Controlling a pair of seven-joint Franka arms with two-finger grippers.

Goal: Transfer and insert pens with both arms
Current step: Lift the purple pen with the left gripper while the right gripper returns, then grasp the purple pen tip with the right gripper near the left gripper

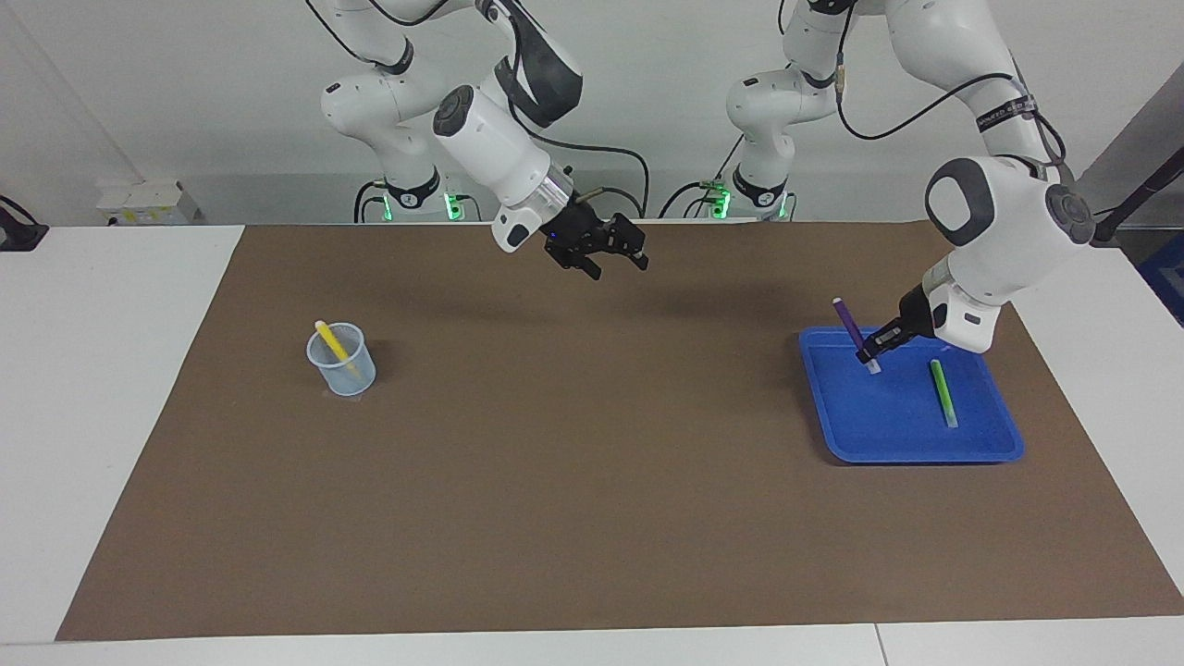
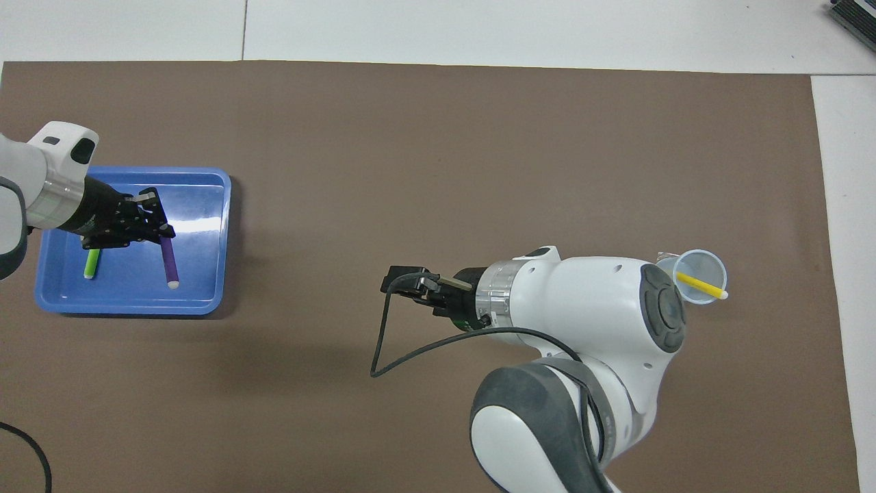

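One purple pen (image 1: pixel 849 323) pinched in left pincer (image 1: pixel 868 354) (over tray (image 1: pixel 916 444)).

Left gripper (image 1: pixel 871 351) clamped tight, wrist tilted, raised at the left arm's end; right gripper (image 1: pixel 606 252) spread wide, hanging mid-table.

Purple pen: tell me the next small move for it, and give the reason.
Probably carry it toward the table's middle for a handover. The left gripper is shut on the purple pen, lifted over the blue tray, where the green pen lies. The right gripper hangs open over the mat's middle, and the yellow pen already stands in the cup at the right arm's end.
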